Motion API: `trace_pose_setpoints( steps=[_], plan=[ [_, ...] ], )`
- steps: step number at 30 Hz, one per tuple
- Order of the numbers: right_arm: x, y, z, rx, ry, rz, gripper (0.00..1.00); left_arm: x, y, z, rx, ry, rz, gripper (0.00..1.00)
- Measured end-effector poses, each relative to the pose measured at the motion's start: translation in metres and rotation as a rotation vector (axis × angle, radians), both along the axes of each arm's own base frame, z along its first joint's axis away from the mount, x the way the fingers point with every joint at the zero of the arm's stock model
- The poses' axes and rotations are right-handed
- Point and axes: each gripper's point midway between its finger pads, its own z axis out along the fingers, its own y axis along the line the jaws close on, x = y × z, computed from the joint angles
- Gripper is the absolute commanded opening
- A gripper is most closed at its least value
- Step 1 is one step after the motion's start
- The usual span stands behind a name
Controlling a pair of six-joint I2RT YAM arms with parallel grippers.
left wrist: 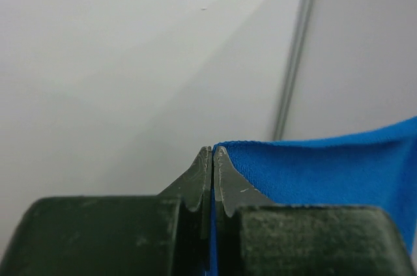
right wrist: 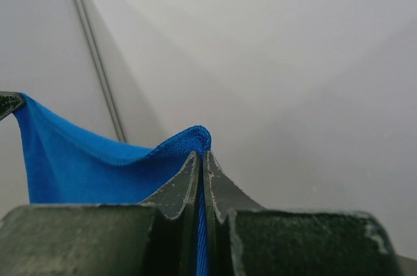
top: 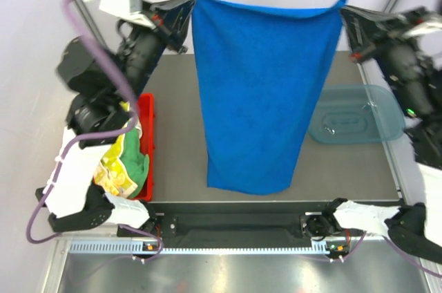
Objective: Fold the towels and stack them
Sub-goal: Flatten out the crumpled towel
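Top external view: the left tool (top: 188,4) and right tool (top: 345,8), both clamped tight, each pinch an upper corner of the royal blue towel (top: 259,92). It hangs spread between them above the middle of the table (top: 176,134). Crumpled green and yellow towels (top: 128,158) lie in the red tray (top: 146,124) at the left edge.

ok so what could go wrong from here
1. The left gripper and right gripper each pinch only a thin corner of the blue towel, so either corner could slip out and the towel would drop.
2. When it is laid down, the towel's right side may drape over the blue bin beside it.
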Motion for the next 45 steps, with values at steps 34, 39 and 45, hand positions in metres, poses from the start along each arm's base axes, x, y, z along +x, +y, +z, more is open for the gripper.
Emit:
trace_pose_setpoints(
  steps=[34,39,45],
  plan=[
    [0.415,0.035,-0.292,-0.127,0.509,-0.135,0.0,0.398,0.039,-0.324,0.08,0.471,0.187,0.0],
    [0.428,0.036,-0.32,-0.118,0.545,-0.133,0.0,0.412,0.036,-0.357,0.083,0.503,0.172,0.0],
    [0.429,0.033,-0.369,-0.128,0.623,-0.136,0.0,0.411,0.033,-0.381,0.071,0.523,0.141,0.0]
  ],
)
